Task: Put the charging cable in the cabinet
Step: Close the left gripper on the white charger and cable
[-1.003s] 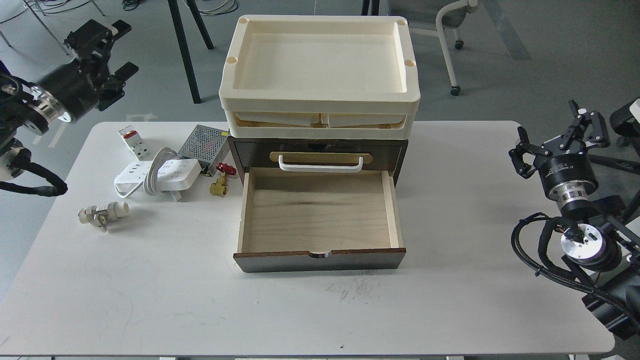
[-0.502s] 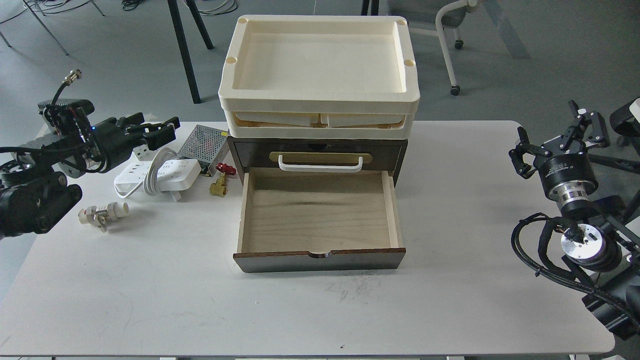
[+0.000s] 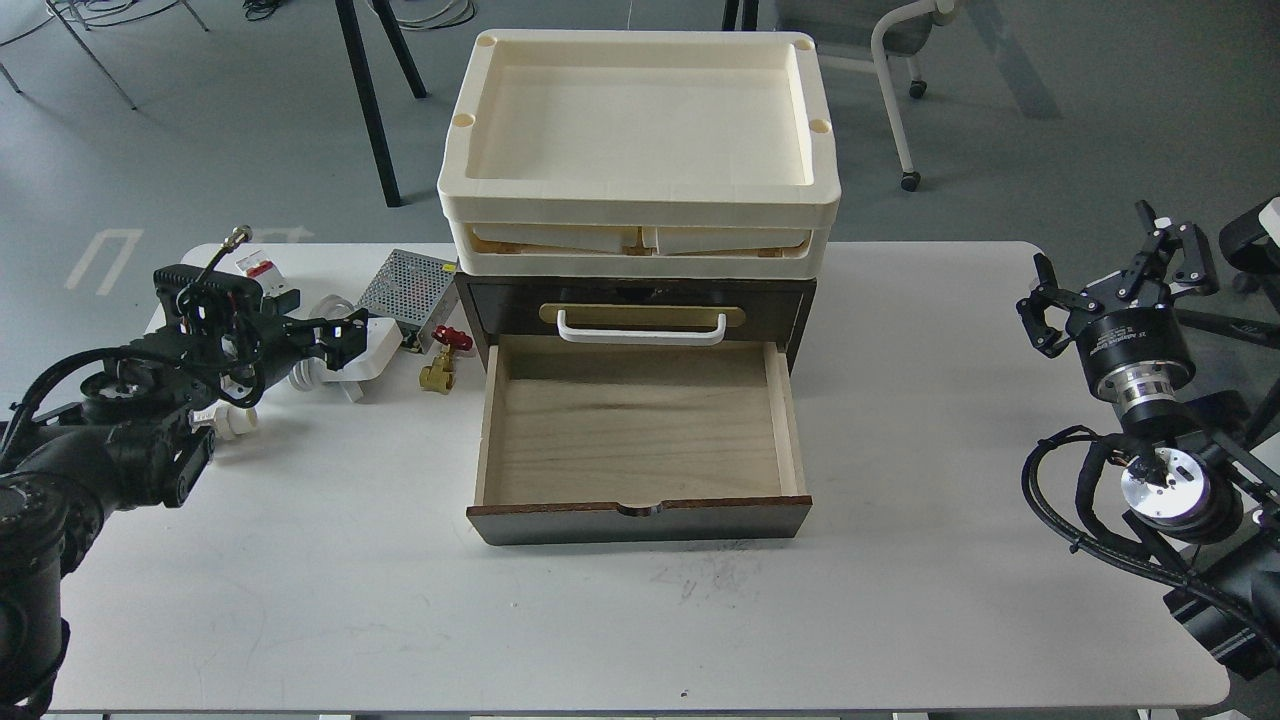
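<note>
Charging cable on counter left of cabinet, mostly hidden behind left pincer; grip state can't tell. Right pincer spread, idle far right. Drawer open and empty: grasp, lift, place all pending.

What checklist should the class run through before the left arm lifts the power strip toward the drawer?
1. Drawer pulled open: ok.
2. Drawer interior free of objects: ok.
3. Left tool positioned at the power strip: ok, it sits over the strip's middle.
4. Left tool closed firmly on the strip: cannot tell, the dark fingers hide the contact.
5. Cord secured so nothing trails: cannot tell, the arm covers most of it.
6. Right tool clear of the path: ok, it is open at the table's far right side.
</note>
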